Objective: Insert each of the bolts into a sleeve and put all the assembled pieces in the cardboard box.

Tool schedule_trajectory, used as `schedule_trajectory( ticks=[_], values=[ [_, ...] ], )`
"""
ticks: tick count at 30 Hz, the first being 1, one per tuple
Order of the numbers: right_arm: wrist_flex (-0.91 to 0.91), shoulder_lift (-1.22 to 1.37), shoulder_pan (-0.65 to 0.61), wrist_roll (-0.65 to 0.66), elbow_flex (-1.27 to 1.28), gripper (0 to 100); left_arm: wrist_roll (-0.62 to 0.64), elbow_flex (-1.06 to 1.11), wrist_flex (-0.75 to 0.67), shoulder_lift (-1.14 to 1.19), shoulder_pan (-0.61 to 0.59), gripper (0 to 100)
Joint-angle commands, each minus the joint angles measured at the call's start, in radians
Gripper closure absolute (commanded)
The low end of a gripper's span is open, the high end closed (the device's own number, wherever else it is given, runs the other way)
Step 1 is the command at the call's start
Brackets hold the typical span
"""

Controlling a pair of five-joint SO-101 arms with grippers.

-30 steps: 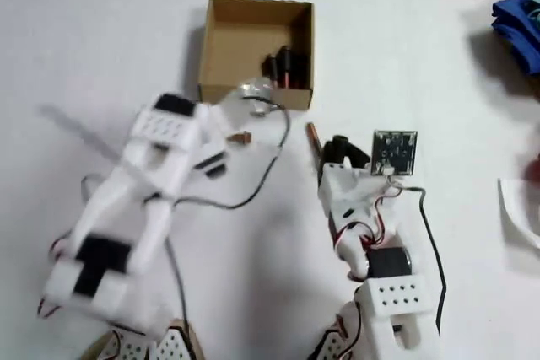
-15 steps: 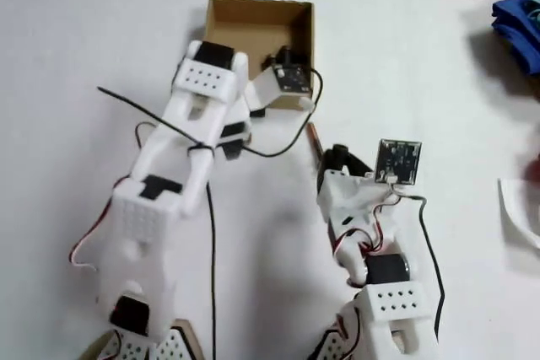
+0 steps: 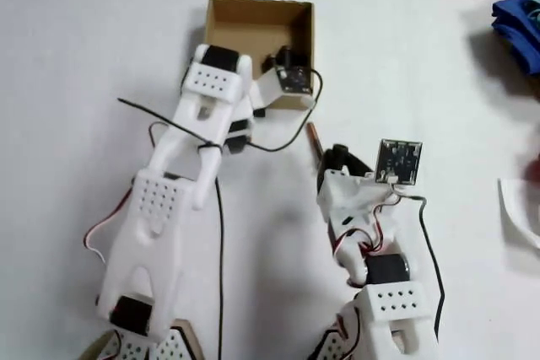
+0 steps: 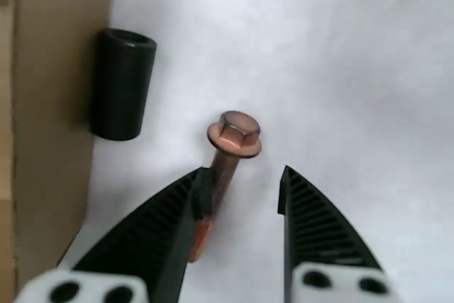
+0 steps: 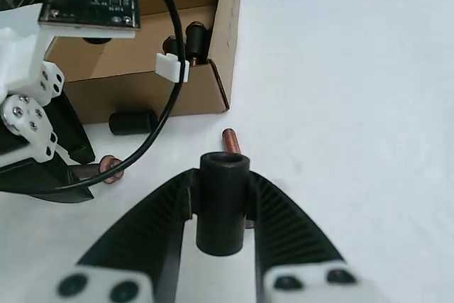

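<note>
White table [image 3: 422,65] | left fingers [image 4: 296,200] spread around bolt [image 4: 234,136] | right fingers [image 5: 273,214] pinching sleeve [image 5: 222,196]

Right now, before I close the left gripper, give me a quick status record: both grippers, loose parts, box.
left gripper: open, fingers either side of the bolt on the table
loose sleeve: on table beside cardboard box
right gripper: shut on held sleeve; copper end shows beyond it
box contents: finished pieces inside

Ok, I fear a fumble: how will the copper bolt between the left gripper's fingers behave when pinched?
The copper bolt looks like stiff metal, so probably won't bend. Its round shank may roll, likely arcing around the wider flanged head.
</note>
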Motion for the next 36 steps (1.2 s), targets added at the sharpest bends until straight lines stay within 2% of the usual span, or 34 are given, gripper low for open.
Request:
schedule_trajectory(
  ticks=[1, 10, 14, 16, 22, 29, 33, 36],
  values=[
    [-0.027, -0.021, 0.005, -0.009, -0.008, 97.9, -0.026, -0.039, 0.025, 0.023, -0.021, 82],
    [-0.027, -0.021, 0.005, -0.009, -0.008, 97.9, -0.054, -0.039, 0.058, 0.068, -0.011, 83],
    [-0.027, -0.021, 0.005, -0.009, -0.008, 97.9, -0.046, -0.039, 0.064, 0.066, -0.009, 98],
    [-0.027, -0.021, 0.005, -0.009, -0.008, 97.9, -0.043, -0.039, 0.064, 0.064, -0.006, 96],
    [-0.027, -0.019, 0.005, -0.011, -0.006, 97.9, 0.054, -0.039, 0.066, -0.009, -0.005, 98],
    [-0.044, -0.019, 0.005, -0.011, 0.008, 97.9, 0.313, -0.036, 0.072, -0.282, -0.006, 98],
    [-0.231, -0.022, 0.005, -0.009, 0.110, 97.9, 0.494, 0.008, 0.072, -0.460, -0.006, 98],
    [-0.348, -0.018, 0.005, -0.006, 0.157, 97.9, 0.595, 0.134, 0.069, -0.586, -0.005, 98]
  ],
)
